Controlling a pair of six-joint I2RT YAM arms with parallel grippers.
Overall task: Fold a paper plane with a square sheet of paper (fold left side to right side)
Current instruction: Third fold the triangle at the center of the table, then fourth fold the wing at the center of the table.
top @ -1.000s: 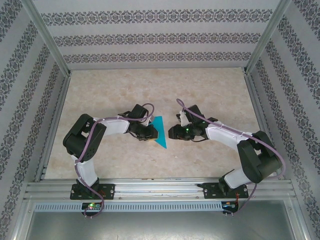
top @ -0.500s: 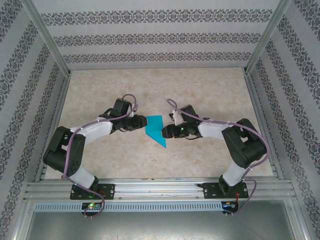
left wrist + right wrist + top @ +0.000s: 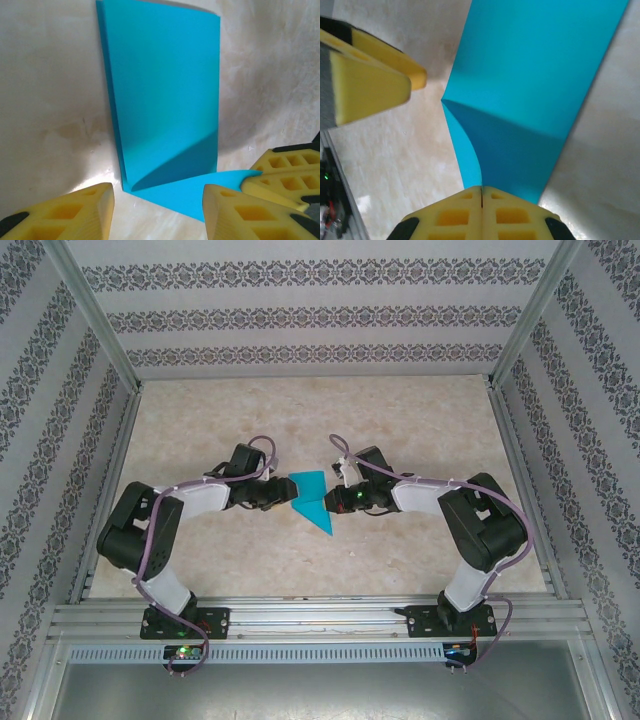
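The square sheet of paper (image 3: 312, 498) is teal-blue and lies folded at the middle of the table, with a pointed corner toward the near edge. My right gripper (image 3: 334, 501) is at its right side, shut on a curled-up edge of the paper (image 3: 535, 75); the right gripper (image 3: 481, 189) has its yellow pads pressed together on that edge. My left gripper (image 3: 282, 491) is just left of the sheet. In the left wrist view the left gripper (image 3: 157, 200) stands open, with the paper (image 3: 165, 90) ahead of its fingers and a flap reaching between them.
The marbled beige tabletop (image 3: 220, 420) is walled by patterned panels and metal posts. An aluminium rail (image 3: 320, 615) runs along the near edge by the arm bases. The right gripper's yellow fingers (image 3: 285, 170) sit close beside my left gripper's right finger.
The right gripper moved left to the paper and shut on its edge. The left arm drew back to the left, its gripper shifting to the sheet's left side and opening.
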